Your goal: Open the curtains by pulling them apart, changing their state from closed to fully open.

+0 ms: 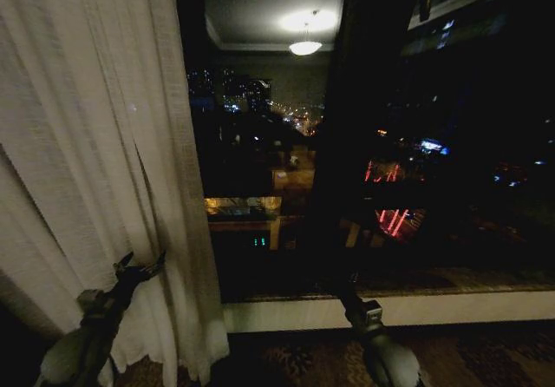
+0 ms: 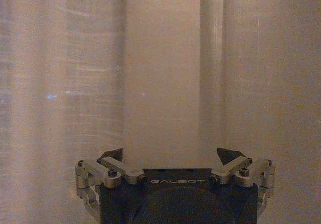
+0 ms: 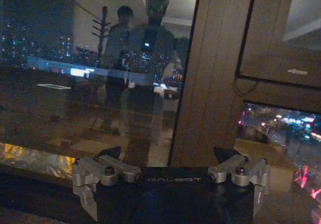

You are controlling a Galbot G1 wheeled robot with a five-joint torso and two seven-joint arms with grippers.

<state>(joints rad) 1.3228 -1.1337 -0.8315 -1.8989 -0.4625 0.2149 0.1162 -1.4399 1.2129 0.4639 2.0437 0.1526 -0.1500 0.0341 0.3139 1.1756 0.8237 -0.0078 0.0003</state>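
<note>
Head view | sheer curtains (image 1: 104, 144) bunched at far left, window glass (image 1: 373, 144) bare | left end effector (image 1: 139, 268) released, fingers spread against pleats | right end effector (image 3: 170, 156) released, facing glass | risk: fabric slips free, panel drifts back

left arm: raised forward, low left | left hand (image 1: 139, 268): fingers spread apart | right arm: reaching forward, low centre-right | right hand (image 3: 169, 156): fingers spread apart, holding nothing
</note>
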